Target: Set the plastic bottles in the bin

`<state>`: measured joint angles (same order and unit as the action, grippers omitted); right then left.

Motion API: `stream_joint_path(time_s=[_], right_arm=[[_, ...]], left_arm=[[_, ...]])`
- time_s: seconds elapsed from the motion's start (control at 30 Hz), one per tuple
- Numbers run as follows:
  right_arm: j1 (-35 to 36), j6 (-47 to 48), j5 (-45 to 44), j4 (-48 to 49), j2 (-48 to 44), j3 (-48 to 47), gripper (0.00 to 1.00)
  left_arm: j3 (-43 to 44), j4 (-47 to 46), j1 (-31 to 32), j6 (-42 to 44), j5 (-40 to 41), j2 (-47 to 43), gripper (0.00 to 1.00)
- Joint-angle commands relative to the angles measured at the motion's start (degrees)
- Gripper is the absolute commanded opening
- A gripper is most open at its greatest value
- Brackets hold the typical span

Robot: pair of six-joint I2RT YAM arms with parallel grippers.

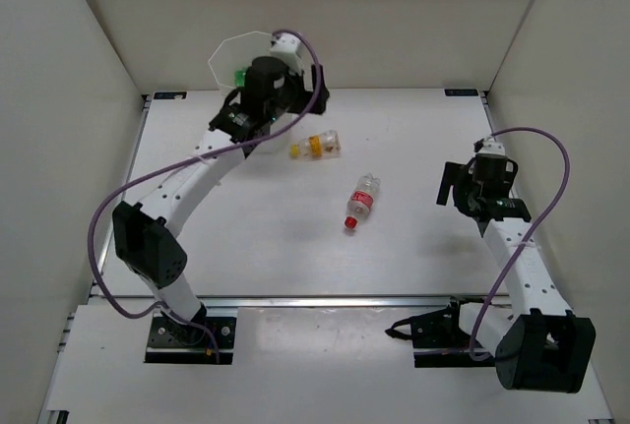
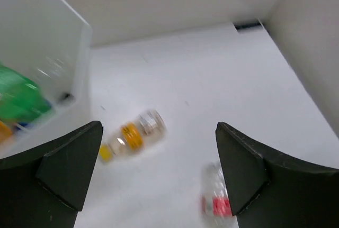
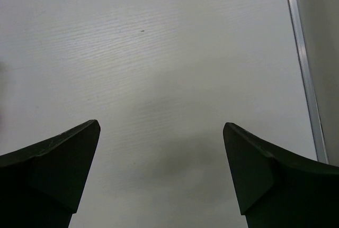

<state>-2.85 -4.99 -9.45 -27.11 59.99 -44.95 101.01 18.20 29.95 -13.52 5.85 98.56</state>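
Note:
The translucent white bin (image 1: 232, 55) stands at the back left, and its wall shows in the left wrist view (image 2: 45, 53), with a green bottle (image 2: 18, 101) inside. My left gripper (image 1: 258, 121) is open and empty beside the bin. In the left wrist view it (image 2: 159, 156) frames two bottles lying on the table. One is clear with a yellow-orange label (image 1: 317, 145) and shows blurred (image 2: 132, 136). The other is clear with a red label (image 1: 361, 201), partly behind my finger (image 2: 217, 199). My right gripper (image 1: 463, 193) is open and empty over bare table (image 3: 161, 148).
White walls enclose the table on the left, back and right. A metal rail (image 3: 304, 69) runs along the table's right edge. Purple cables loop over both arms.

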Motion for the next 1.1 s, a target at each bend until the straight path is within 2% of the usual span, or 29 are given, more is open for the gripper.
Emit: stream_joint_path(time_s=[0.0, 0.13, 0.2, 0.3, 0.5, 0.73, 0.9, 1.0, 1.07], right_arm=[[-1.7, -1.0, 1.9, -2.2, -3.6, 1.6, 0.99], [-3.4, -1.2, 2.0, -5.4, -6.8, 3.8, 0.99], [-3.1, -1.8, 1.9, -6.0, -10.4, 4.7, 0.99], [-2.2, -2.5, 2.4, -7.9, -13.4, 6.3, 0.99], [-2.1, -3.4, 3.7, -10.0, -16.8, 8.9, 1.0], [-2.2, -4.5, 5.4, -8.6, -18.1, 9.0, 0.99], [-3.0, -5.2, 7.3, -6.1, -18.8, 10.1, 1.0], [-3.1, -5.4, 6.9, -5.9, -18.9, 10.3, 0.99], [-2.9, -5.2, 7.3, -5.5, -19.1, 10.6, 0.99]], left_arm=[[-10.0, 2.7, 7.0, 0.6, -6.3, -1.5, 0.99], [-15.8, 1.8, 12.0, -6.4, -12.3, 1.1, 0.98], [-20.1, -1.4, 12.9, -9.8, -15.4, 2.2, 0.98], [-21.3, -1.8, 15.0, -11.0, -13.2, 5.1, 0.99], [-15.5, 0.9, 18.7, -10.3, -10.2, 13.0, 0.98], [-4.7, 6.9, 23.4, -9.1, 1.2, 22.3, 0.99], [1.2, 11.9, 23.9, -9.6, 7.1, 28.6, 0.99], [6.0, 15.1, 23.7, -9.5, 7.1, 31.8, 0.9], [8.8, 17.3, 23.7, -9.2, 6.5, 32.9, 0.75]])
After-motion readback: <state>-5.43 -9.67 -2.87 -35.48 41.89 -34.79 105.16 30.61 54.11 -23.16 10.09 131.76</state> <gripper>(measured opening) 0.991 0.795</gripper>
